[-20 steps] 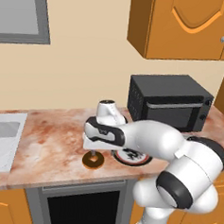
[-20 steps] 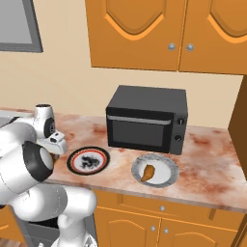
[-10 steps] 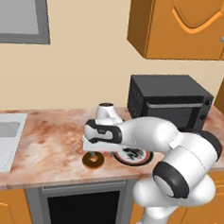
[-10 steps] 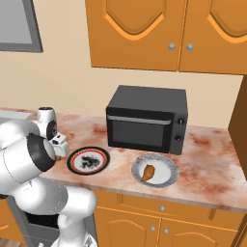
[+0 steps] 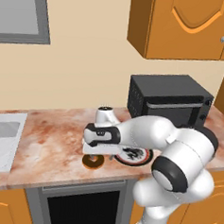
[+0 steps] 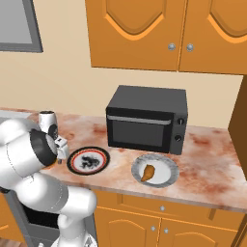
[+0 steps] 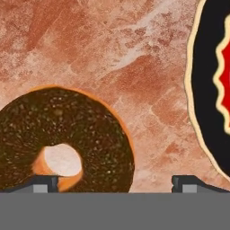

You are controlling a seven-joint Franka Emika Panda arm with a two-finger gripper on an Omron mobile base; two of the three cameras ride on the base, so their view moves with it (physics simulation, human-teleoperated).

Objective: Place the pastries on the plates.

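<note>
Brown doughnut (image 7: 63, 139) flat, hole upward

Doughnut (image 5: 92, 162) sits on the counter (image 5: 45, 142) just left of the patterned plate (image 5: 134, 156) — chicken drumstick (image 6: 148, 171) lies on the plain plate (image 6: 164, 164) further right, microwave (image 6: 147, 119) behind both.

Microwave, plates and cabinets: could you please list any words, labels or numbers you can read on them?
None can be read.
Microwave: two knobs on its right side, no legible marking.
Black-rimmed plate: a dark pattern in the centre, no letters.
Grey plate: plain.
Cabinets: plain doors with knobs.
Doughnut: no label.
</note>
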